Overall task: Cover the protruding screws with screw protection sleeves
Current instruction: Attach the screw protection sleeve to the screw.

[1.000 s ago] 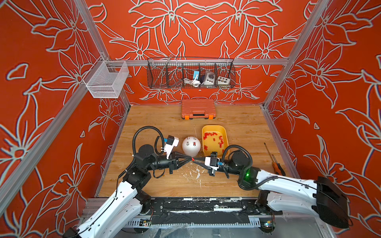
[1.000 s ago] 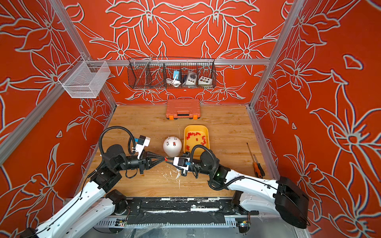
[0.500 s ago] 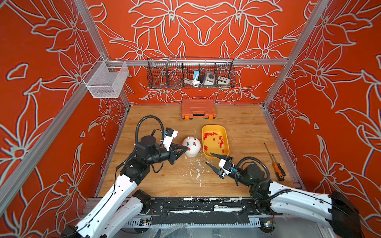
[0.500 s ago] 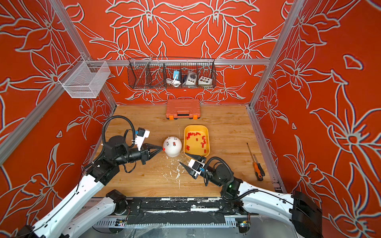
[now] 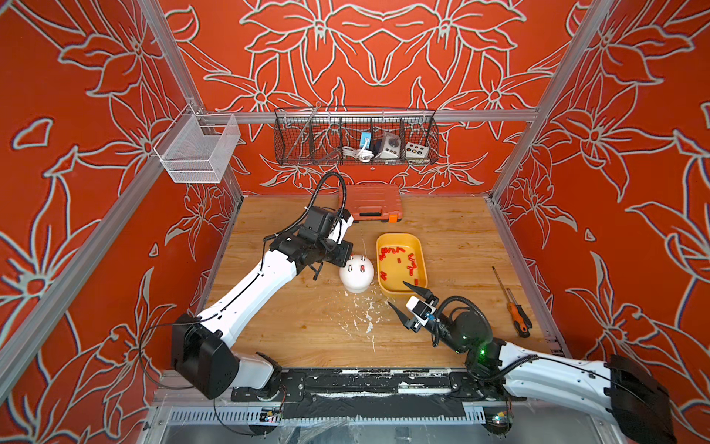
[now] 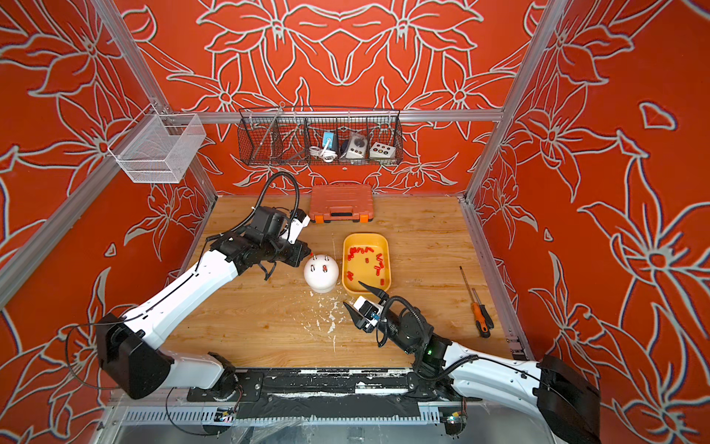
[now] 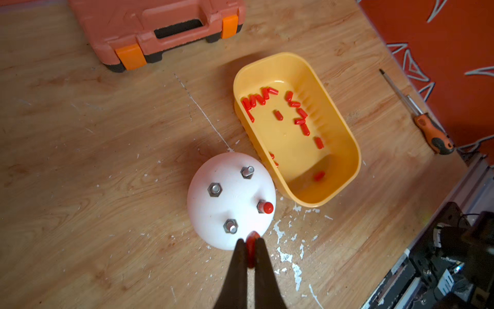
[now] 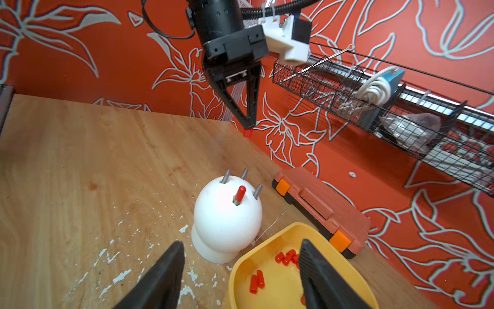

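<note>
The white dome (image 5: 356,273) stands mid-table beside the yellow tray (image 5: 419,246). Three protruding screws (image 7: 214,189) stick out bare, and a fourth wears a red sleeve (image 7: 267,207). My left gripper (image 7: 249,240) is shut on one red screw protection sleeve (image 7: 250,250). In the right wrist view that gripper (image 8: 248,124) hangs well above the dome (image 8: 227,214), pointing down, with the sleeve end (image 8: 248,133) showing below its tips. Several loose sleeves (image 7: 278,115) lie in the tray. My right gripper (image 5: 396,293) is open and empty at the tray's near end.
An orange tool case (image 5: 370,207) lies at the back of the table. An orange-handled screwdriver (image 5: 513,307) lies at the right edge. A black wire basket (image 5: 355,138) and a white mesh basket (image 5: 198,148) hang on the walls. White flecks (image 5: 365,315) mark the wood.
The right gripper let go of the sleeve, opened wide and drew back to the front right. The left arm carried the sleeve down and back, over the dome.
</note>
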Controlling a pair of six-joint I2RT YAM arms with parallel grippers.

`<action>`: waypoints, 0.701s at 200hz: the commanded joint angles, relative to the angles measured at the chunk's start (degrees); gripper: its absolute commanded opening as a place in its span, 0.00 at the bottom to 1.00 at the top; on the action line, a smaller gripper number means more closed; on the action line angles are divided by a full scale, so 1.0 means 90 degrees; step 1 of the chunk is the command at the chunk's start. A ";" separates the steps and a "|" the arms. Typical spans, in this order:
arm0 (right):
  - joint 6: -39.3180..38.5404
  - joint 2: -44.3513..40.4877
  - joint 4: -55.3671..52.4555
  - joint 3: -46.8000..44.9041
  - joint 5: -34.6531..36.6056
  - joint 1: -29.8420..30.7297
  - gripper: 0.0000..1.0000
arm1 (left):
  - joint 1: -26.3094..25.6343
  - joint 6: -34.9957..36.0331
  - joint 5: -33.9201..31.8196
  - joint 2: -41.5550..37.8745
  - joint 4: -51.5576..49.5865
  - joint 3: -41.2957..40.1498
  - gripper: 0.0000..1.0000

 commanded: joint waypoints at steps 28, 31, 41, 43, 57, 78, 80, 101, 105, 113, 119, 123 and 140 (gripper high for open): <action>-0.0198 -0.0263 0.0180 -0.0136 0.0359 -0.0005 0.70 | -0.0057 0.0392 -0.0267 0.0915 -0.1172 0.1014 0.00; -0.0212 -0.0264 0.0172 -0.0135 0.0342 -0.0007 0.70 | -0.0058 0.0410 -0.0287 0.0963 -0.1196 0.1052 0.00; -0.0214 -0.0253 0.0137 -0.0115 0.0300 -0.0005 0.70 | -0.0058 0.0494 -0.0288 0.1123 -0.1271 0.1184 0.00; -0.0215 -0.0255 0.0128 -0.0114 0.0299 -0.0005 0.70 | -0.0058 0.0500 -0.0300 0.1155 -0.1282 0.1210 0.00; -0.0188 -0.0253 0.0119 -0.0113 0.0293 -0.0005 0.71 | -0.0058 0.0547 -0.0479 0.1397 -0.1441 0.1423 0.00; -0.0181 -0.0288 0.0097 -0.0122 0.0270 -0.0010 0.72 | -0.0058 0.0607 -0.0455 0.1716 -0.1684 0.1751 0.00; -0.0180 -0.0293 0.0093 -0.0118 0.0269 -0.0006 0.72 | -0.0058 0.0619 -0.0442 0.1738 -0.1700 0.1770 0.00; -0.0179 -0.0285 0.0082 -0.0123 0.0255 -0.0005 0.72 | -0.0058 0.0634 -0.0575 0.1908 -0.1842 0.1905 0.00; -0.0177 -0.0296 0.0082 -0.0124 0.0250 -0.0005 0.72 | -0.0058 0.0659 -0.0582 0.1930 -0.1850 0.1909 0.00; -0.0178 -0.0297 0.0082 -0.0119 0.0250 -0.0005 0.72 | -0.0058 0.0697 -0.0552 0.1968 -0.1872 0.1921 0.00; -0.0178 -0.0294 0.0082 -0.0119 0.0242 -0.0005 0.72 | -0.0058 0.0707 -0.0546 0.1995 -0.1898 0.1934 0.00; -0.0180 -0.0291 0.0082 -0.0120 0.0233 -0.0005 0.72 | -0.0058 0.0716 -0.0542 0.2009 -0.1911 0.1945 0.00; -0.0179 -0.0284 0.0082 -0.0107 0.0196 -0.0005 0.72 | -0.0058 0.0754 -0.0530 0.2041 -0.1845 0.1926 0.00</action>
